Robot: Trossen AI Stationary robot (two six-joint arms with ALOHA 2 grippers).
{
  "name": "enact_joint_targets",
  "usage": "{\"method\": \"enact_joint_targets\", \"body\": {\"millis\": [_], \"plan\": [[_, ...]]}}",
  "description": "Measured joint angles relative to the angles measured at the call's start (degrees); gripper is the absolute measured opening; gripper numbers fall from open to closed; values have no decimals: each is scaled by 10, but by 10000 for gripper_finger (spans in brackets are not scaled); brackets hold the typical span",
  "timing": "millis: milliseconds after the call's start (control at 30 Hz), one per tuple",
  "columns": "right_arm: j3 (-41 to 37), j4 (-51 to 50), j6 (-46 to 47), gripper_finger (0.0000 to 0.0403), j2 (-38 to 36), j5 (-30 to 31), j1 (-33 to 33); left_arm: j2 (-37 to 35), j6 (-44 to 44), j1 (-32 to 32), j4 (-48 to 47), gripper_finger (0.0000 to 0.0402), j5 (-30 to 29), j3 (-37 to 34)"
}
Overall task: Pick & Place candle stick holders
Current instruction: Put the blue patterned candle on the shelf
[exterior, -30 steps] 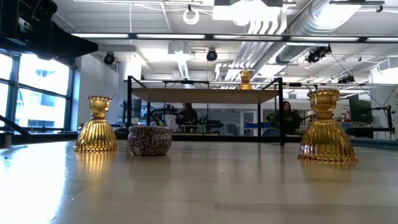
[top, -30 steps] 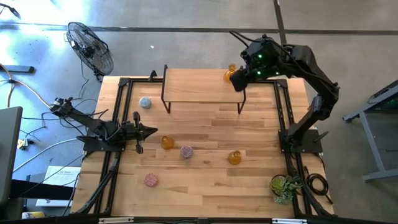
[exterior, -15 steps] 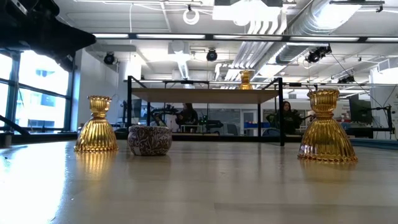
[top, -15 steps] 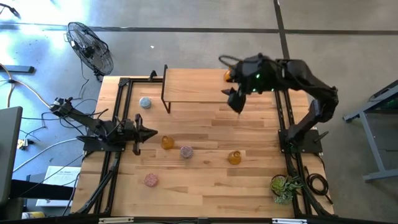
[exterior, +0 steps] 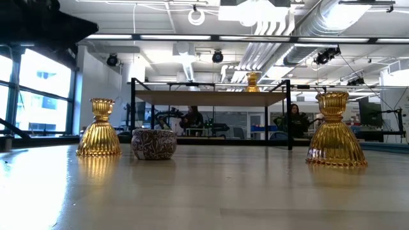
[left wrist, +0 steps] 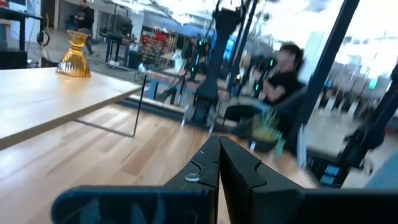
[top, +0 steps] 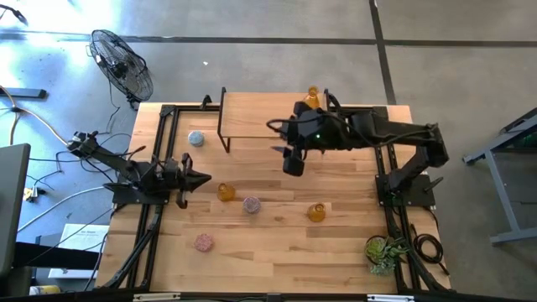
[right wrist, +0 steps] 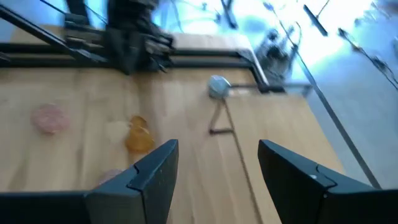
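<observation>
the right gripper [top: 292, 161] hung over the middle of the table [top: 277, 243], just in front of the raised shelf [top: 268, 117], with its 2 fingers [right wrist: 155, 174] spread apart and nothing between them. the left gripper [top: 200, 177] waited well above the table at its left side, its fingers [left wrist: 239, 165] pressed together on nothing. 1 amber holder [top: 313, 97] stood upright on the shelf's far right corner, and the left wrist view caught it at the shelf's edge as well [left wrist: 74, 55]. 2 more amber holders stood on the table: the left amber holder [top: 226, 192] just beside the left gripper's tip, and the right amber holder [top: 315, 213] nearer the right side. a pink holder [top: 251, 204] sat between those 2, close to the left one, and a second pink holder [top: 203, 243] lay nearer the front edge, apart from the rest. the pale blue holder [top: 196, 139] sat at the far left, just left of the shelf's leg. in the low view the 2 amber holders on the table showed upright, 1 at the left [exterior: 99, 130] and 1 at the right [exterior: 335, 132], with the pink holder [exterior: 154, 144] beside the left one. a green plant [top: 384, 251] stood at the front right corner, and a fan [top: 122, 65] stood on the floor past the far left corner. people sat in the room beyond the table
</observation>
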Motion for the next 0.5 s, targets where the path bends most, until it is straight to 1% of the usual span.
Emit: {"method": "enact_joint_targets", "body": {"millis": [133, 233, 400, 433, 500], "plan": [[0, 0, 6, 217, 0, 1, 17, 0, -11, 0, 6, 25, 12, 8], [0, 0, 7, 217, 0, 1, 31, 0, -17, 0, 6, 55, 11, 8], [0, 0, 8, 217, 0, 1, 54, 0, -12, 0, 6, 132, -3, 8], [0, 0, 8, 217, 0, 1, 58, 0, -6, 0, 2, 148, 1, 8], [0, 0, 8, 217, 0, 4, 64, 0, 24, 0, -1, 178, 37, 8]]}}
